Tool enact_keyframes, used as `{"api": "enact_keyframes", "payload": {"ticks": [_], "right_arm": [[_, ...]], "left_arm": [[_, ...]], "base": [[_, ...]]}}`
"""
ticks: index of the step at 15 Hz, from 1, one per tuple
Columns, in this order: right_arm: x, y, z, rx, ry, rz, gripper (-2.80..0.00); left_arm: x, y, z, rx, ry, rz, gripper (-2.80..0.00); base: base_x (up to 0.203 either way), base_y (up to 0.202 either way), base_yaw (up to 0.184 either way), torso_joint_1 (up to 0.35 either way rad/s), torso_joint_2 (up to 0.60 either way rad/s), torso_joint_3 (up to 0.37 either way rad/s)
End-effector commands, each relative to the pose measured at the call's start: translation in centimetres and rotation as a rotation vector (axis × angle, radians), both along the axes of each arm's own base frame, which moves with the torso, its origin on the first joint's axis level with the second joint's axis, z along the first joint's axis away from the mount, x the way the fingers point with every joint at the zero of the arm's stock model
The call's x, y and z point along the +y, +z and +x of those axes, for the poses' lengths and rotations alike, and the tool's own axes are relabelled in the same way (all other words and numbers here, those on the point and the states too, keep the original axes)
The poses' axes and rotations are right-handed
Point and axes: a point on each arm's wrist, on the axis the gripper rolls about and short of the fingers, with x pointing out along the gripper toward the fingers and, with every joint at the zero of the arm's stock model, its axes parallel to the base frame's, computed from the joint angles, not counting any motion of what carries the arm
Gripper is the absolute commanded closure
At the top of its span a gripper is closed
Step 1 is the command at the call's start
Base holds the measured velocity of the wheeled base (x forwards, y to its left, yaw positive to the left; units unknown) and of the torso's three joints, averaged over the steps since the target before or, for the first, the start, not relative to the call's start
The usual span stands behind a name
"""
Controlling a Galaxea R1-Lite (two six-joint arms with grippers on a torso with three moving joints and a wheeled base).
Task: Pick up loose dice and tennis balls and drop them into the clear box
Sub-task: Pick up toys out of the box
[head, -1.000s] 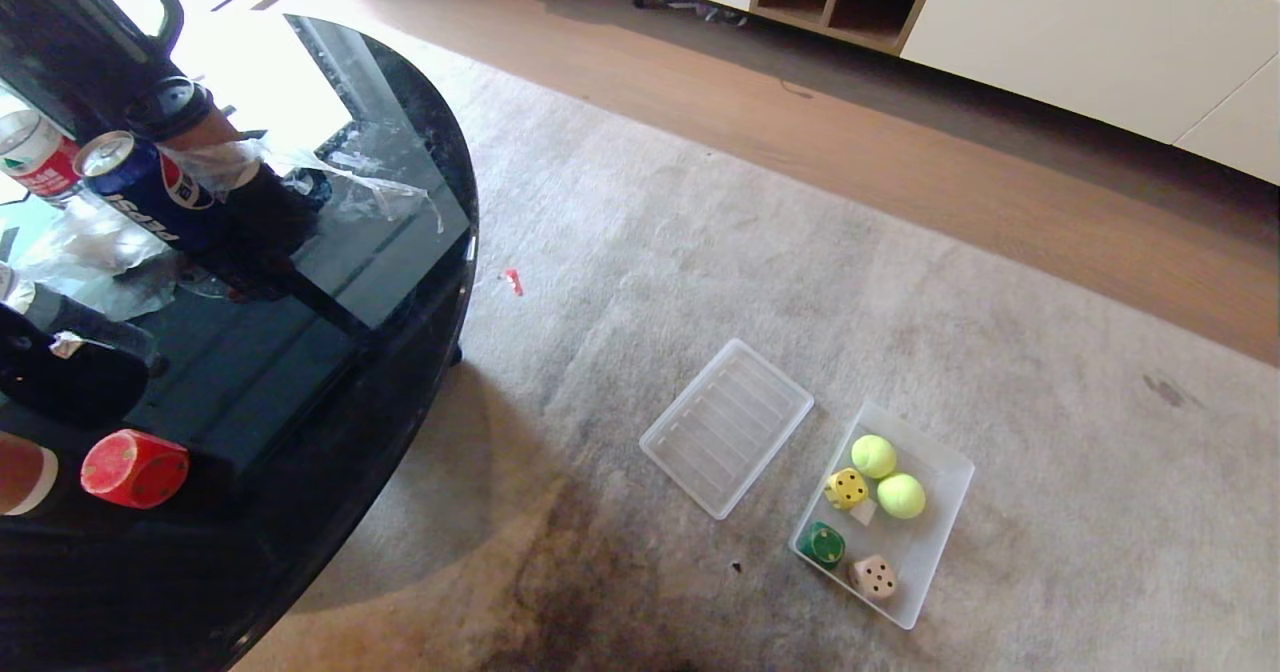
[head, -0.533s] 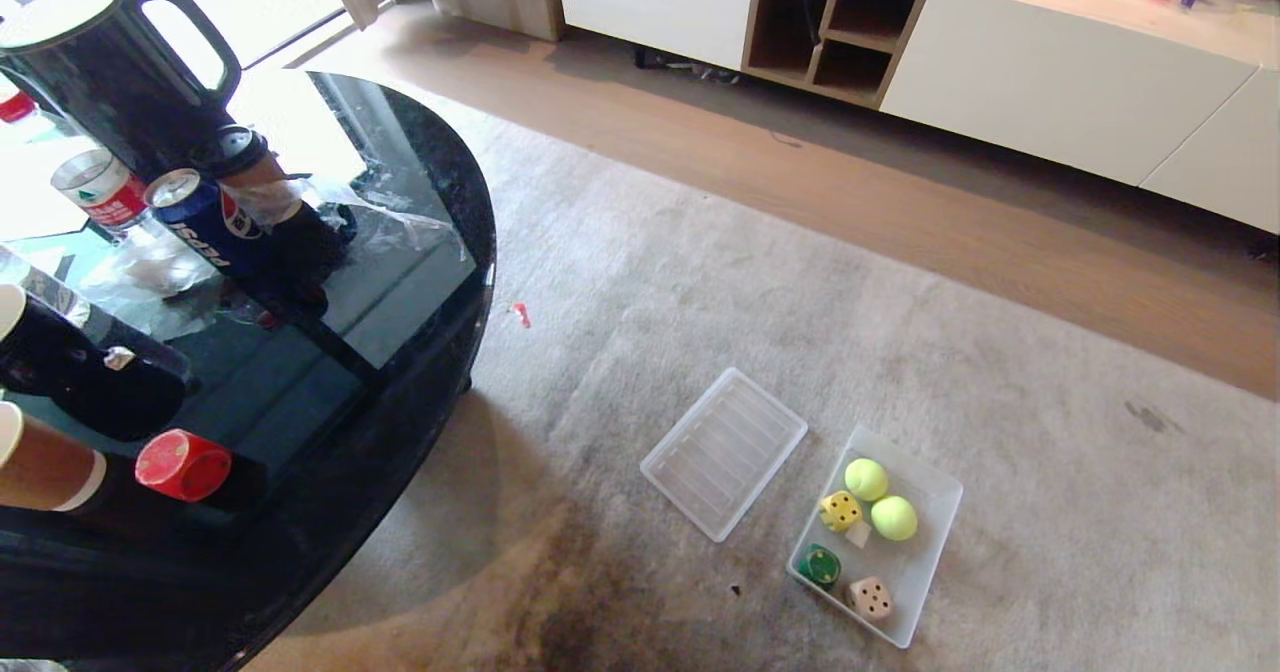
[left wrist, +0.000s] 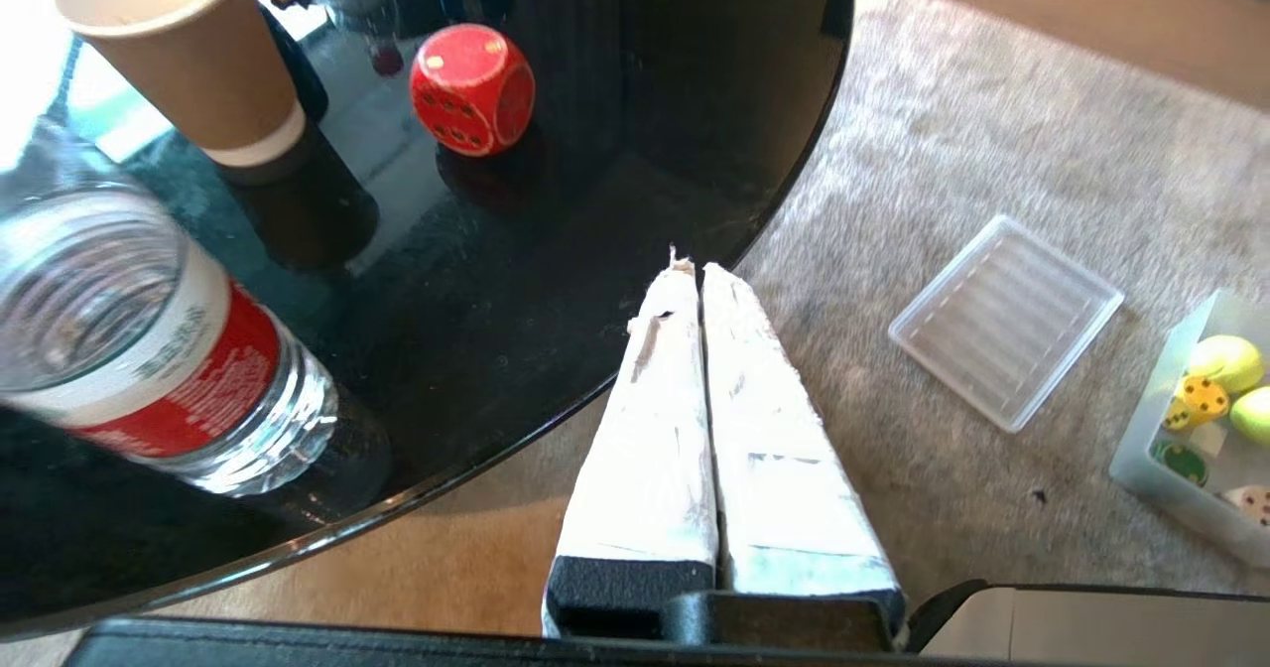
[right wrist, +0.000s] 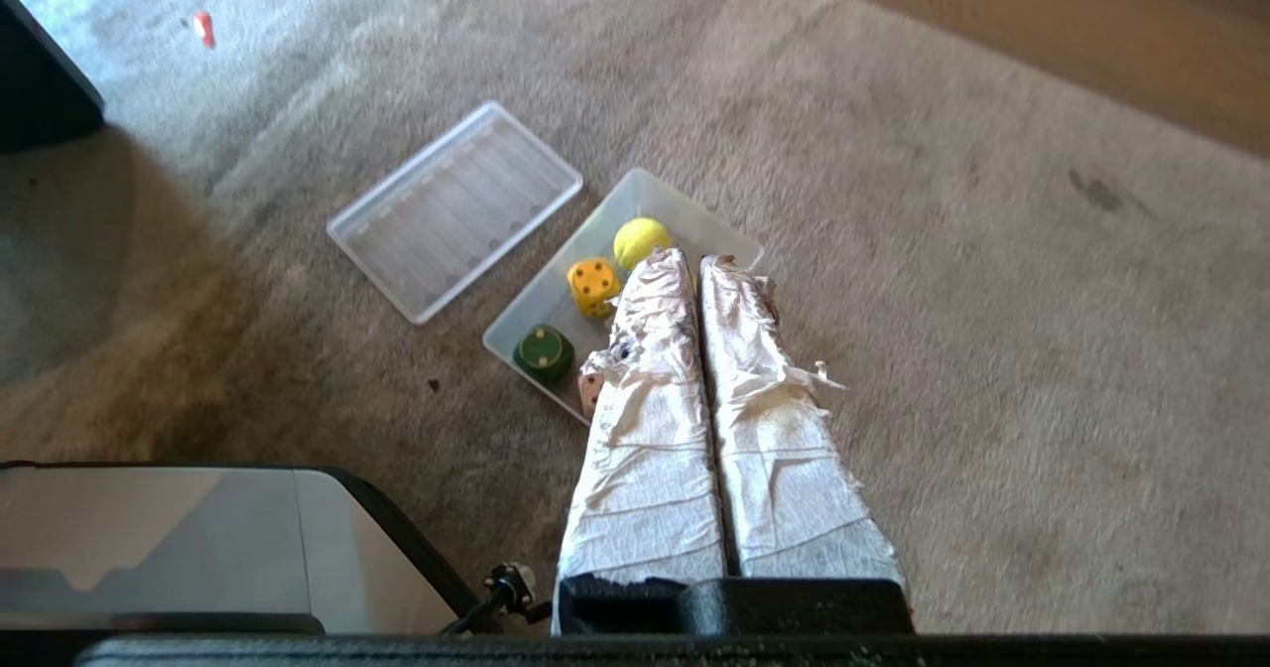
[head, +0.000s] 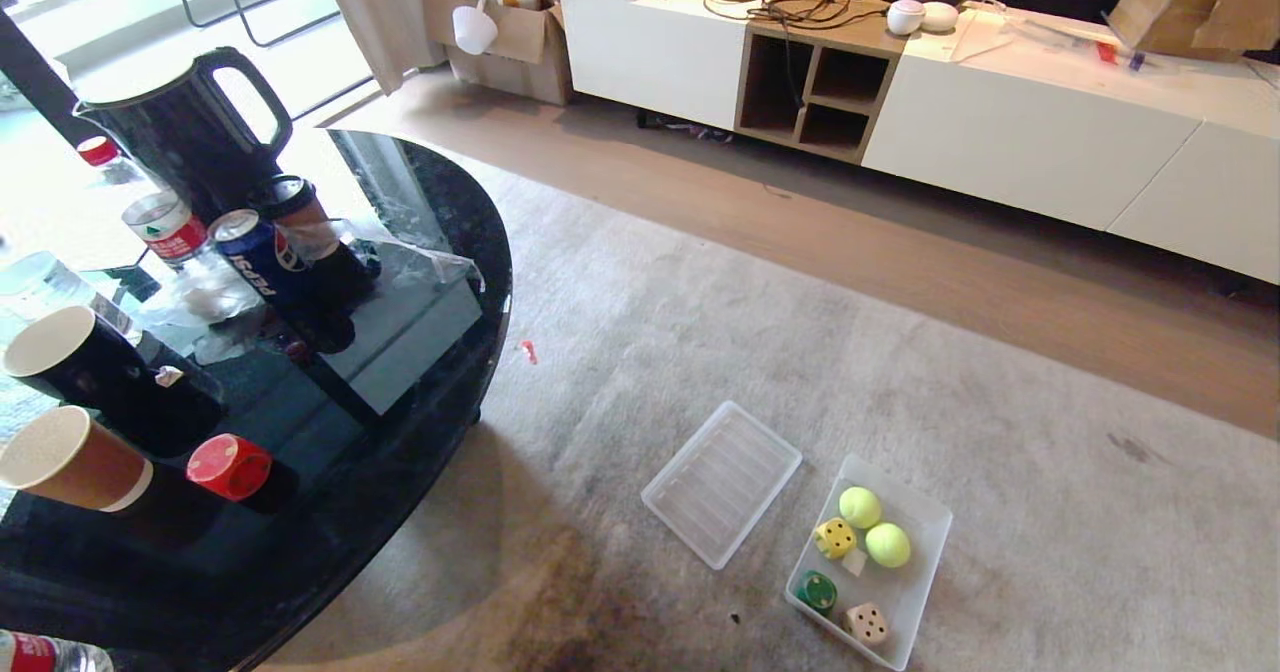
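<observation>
Fetching the red die [head: 229,466] is, by my reading, the step in hand: it sits on the black glass bench [head: 440,282], just beside a brown paper cup [head: 72,460], while the clear box [head: 928,524] on the carpet [head: 700,282] holds the yellow die [head: 835,538], the green die [head: 818,592], the tan die [head: 866,624] and two tennis balls [head: 861,506].

The left pincer [left wrist: 692,268] hangs over the bench edge with its taped fingers pressed together, empty; the right pincer [right wrist: 692,258] hangs above the box, likewise closed on nothing. The left one looks nearer the die. It should open wide before descending, come down square on two flat faces and keep clear of the cup and the water bottle [left wrist: 149,349] (the glossy glass may let the die slide).

The bench is crowded with a kettle [head: 190,127], a soda can [head: 262,262] and cups. A ribbed lid [head: 722,482] lies beside the box, and a low white cabinet [head: 900,82] runs along the wooden floor [head: 900,252].
</observation>
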Motion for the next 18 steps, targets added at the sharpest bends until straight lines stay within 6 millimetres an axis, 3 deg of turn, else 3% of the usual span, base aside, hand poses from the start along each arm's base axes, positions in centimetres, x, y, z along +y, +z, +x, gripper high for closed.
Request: {"api": "enact_keyframes", "payload": {"ticks": [1,14,18], "right_arm": [[0.0,0.01,0.01,0.002,0.0,-0.001,0.0],[0.0,-0.03,0.02,0.004,0.0,-0.001,0.0],[0.0,-0.03,0.02,0.004,0.0,-0.001,0.0]], "left_arm": [[0.0,-0.04,0.02,0.003,0.001,-0.001,0.0],[0.0,0.02,0.01,0.0,0.001,-0.001,0.0],[0.0,0.01,0.0,-0.001,0.001,0.001,0.0]], "base": [[0.0,0.0,0.0,0.002,0.0,0.19],[0.0,0.0,0.0,0.003,0.0,0.2],[0.0,0.0,0.0,0.004,0.0,0.048]]}}
